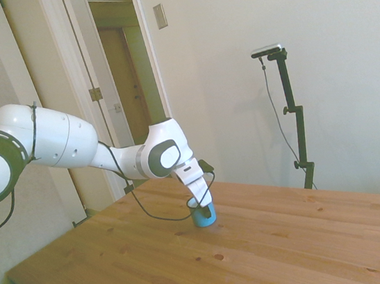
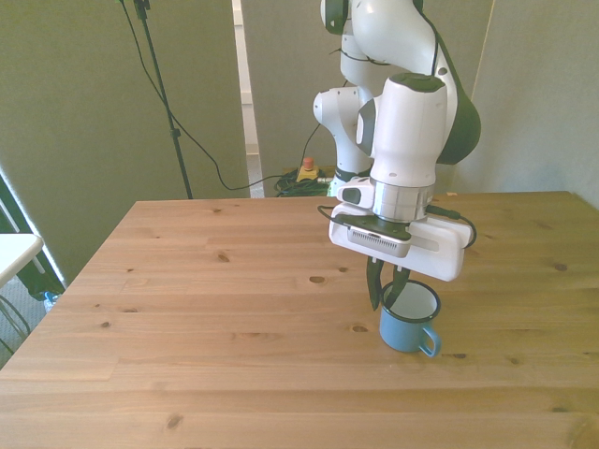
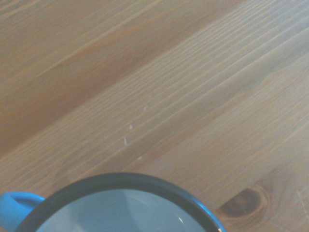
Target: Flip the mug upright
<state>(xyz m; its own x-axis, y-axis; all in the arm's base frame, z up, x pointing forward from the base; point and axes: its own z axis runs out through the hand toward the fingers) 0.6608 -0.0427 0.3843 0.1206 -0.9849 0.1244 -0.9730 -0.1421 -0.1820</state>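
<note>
The mug (image 2: 409,319) is small, light blue enamel with a dark rim and a pale inside. It stands upright on its base, mouth up, in the lower right of the front view, its looped handle pointing toward that view's lower right. In the side view it (image 1: 203,215) sits near the frame's centre. The wrist view shows its open mouth (image 3: 120,208) and handle.

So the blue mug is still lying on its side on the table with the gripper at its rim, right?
Not quite. The mug is not on its side: it stands upright on the table, mouth up, as the front view shows; the wrist view also looks down into its open mouth. The rest holds: the gripper is at its rim, its fingers straddling the wall on the front view's left.
</note>
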